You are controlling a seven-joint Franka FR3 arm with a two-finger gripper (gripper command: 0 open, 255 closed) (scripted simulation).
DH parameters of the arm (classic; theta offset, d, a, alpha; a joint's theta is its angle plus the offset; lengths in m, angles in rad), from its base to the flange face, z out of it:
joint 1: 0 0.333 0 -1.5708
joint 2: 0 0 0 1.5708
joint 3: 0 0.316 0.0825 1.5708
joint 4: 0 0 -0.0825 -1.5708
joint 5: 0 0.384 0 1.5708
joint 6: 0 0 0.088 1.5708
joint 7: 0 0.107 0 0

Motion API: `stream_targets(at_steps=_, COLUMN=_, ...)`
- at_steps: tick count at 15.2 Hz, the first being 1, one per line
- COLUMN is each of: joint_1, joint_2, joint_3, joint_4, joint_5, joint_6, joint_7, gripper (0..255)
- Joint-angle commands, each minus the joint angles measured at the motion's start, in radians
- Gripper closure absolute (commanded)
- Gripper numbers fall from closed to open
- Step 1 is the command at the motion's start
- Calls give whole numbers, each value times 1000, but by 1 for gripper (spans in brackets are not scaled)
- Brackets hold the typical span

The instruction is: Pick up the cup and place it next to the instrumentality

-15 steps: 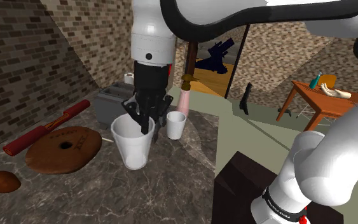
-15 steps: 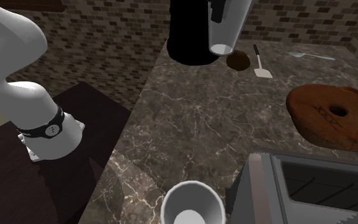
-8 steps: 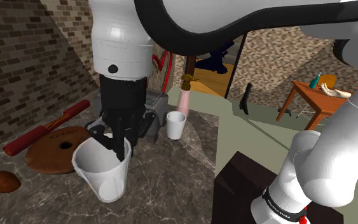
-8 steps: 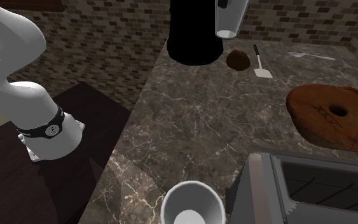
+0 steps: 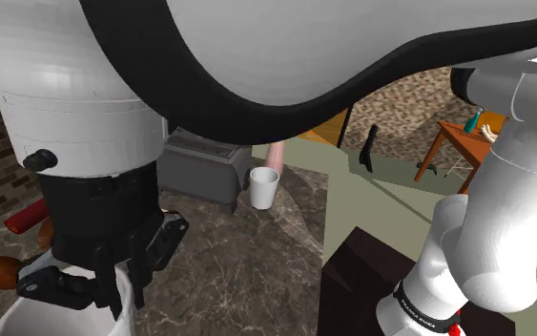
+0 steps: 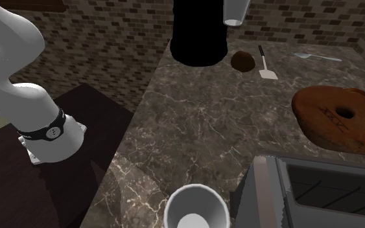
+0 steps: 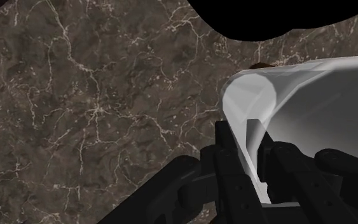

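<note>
Grip: black gripper (image 7: 241, 140) clamped on the wall of the white cup (image 7: 311, 108), one finger inside the rim and one outside, as the wrist view shows.
Cup's whereabouts: aloft, clear of the marble counter (image 6: 200, 123). In the shoulder view it hangs beneath the hand at the lower left corner. In the second exterior view its base pokes in at the top edge, above a small brown lump (image 6: 242, 61).
Hold: pinching the rim rather than spanning the body probably suits a cup too wide for the fingers to go around. With so narrow a purchase, a gentle set-down looks prudent.
Height: carrying it well above the stone likely keeps it from clipping anything lying on the counter.
Destination: nothing marks out the task's "instrumentality". The grey toaster (image 6: 317, 188) and the brown disc (image 6: 336, 120) with a hole through it are both candidates, and which is meant cannot be told. The placing step is judged not yet begun.
Also on the counter: a second cup (image 6: 197, 210), upright and just beside the toaster, and a spatula (image 6: 266, 65) near the brown lump.
Lettering: raised characters run across the disc's face beside the hole but are not legible. A dark band (image 5: 426, 306) on the arm's lower joint carries print too small to read.
</note>
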Motion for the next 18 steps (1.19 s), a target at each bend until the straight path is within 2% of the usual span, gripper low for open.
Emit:
stream_targets(at_steps=1, joint_1=13, joint_2=26, joint_3=7, joint_4=14, joint_5=-18, joint_6=11, joint_7=25, gripper=255)
stream_targets(at_steps=18, joint_1=16, joint_2=54, joint_3=4, joint_4=-187, joint_5=-30, joint_6=233, joint_7=14, gripper=255)
